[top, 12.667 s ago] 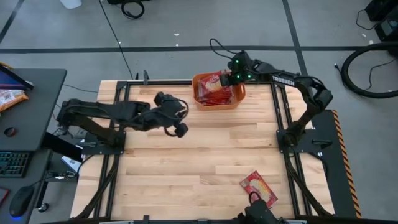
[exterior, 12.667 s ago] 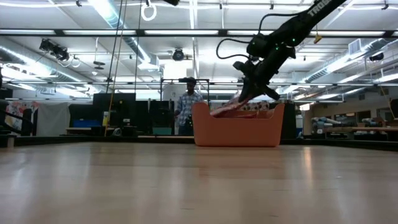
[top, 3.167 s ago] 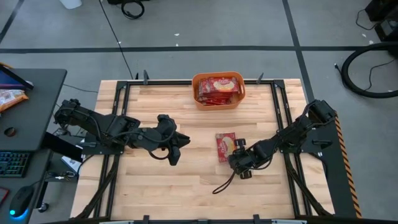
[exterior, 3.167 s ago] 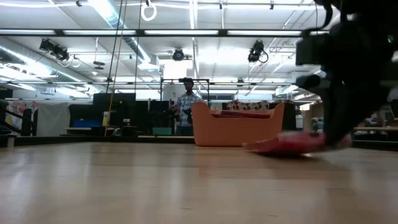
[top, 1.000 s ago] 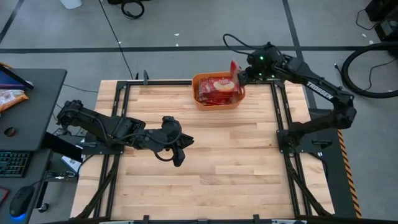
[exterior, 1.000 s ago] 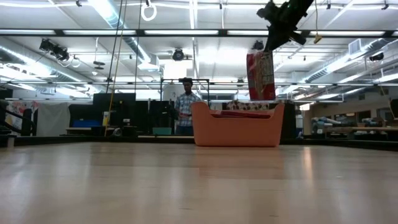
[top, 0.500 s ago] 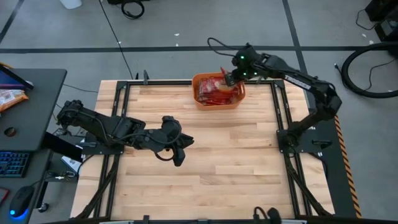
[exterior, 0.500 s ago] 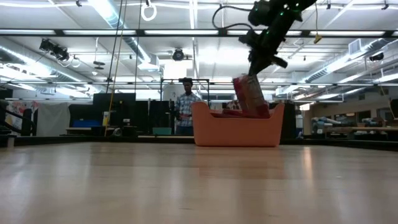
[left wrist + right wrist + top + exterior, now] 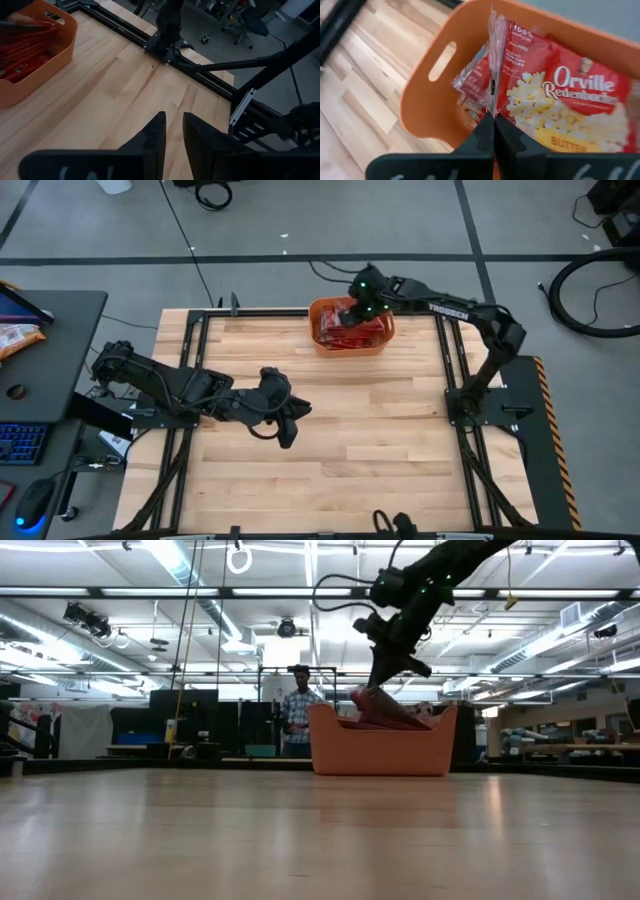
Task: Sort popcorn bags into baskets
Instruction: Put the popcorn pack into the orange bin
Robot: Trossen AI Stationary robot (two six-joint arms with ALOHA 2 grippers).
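Note:
The orange basket (image 9: 351,346) stands at the table's far edge, middle, with several red popcorn bags (image 9: 343,335) lying in it. My right gripper (image 9: 354,313) hangs over the basket's middle, shut on one more red bag (image 9: 386,710) with a cream-yellow label. The right wrist view shows this bag (image 9: 560,105) above the basket's handle wall (image 9: 427,95) and the bags (image 9: 472,82) below. My left gripper (image 9: 292,417) hovers high over the table's left-middle, its fingers slightly open (image 9: 174,125) and holding nothing. My right gripper pinches the bag's crimped edge seam (image 9: 491,92) between its two shut fingers (image 9: 482,132), which come from above and slant down. The bag hangs tilted below the fingers, and its lower end (image 9: 400,720) sits inside the basket, behind the rim.
Bare wooden tabletop (image 9: 360,440) spreads over the middle and near half. Black frame rails (image 9: 455,380) run along the table's left and right sides. A desk with a keyboard (image 9: 25,442) and an orange snack packet (image 9: 15,337) stands left. A person (image 9: 298,712) stands in the room behind.
My right gripper has moved down and toward the table's left, from above the basket's right rim to over its inside. The bag, which hung upright clear above the rim, has tipped over, and its lower end has sunk into the basket.

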